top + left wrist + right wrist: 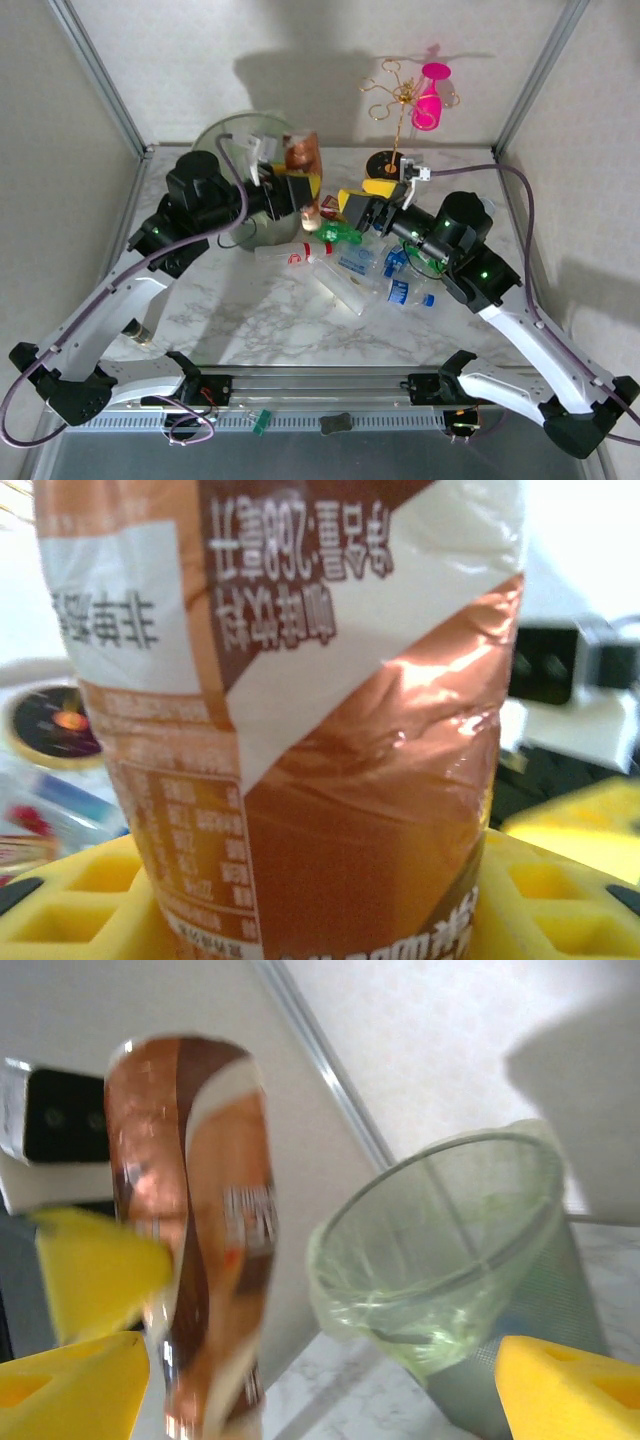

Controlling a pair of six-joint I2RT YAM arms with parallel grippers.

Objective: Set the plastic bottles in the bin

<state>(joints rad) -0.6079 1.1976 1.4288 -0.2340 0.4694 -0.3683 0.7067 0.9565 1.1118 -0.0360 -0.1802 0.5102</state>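
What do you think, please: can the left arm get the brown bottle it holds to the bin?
Probably yes: the left gripper holds the brown bottle close beside the bin, whose mouth looks open and unblocked, and the right gripper stands open.

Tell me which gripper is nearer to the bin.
Left. The left gripper, holding a brown bottle, is next to the bin; the right gripper sits farther right, beyond that bottle.
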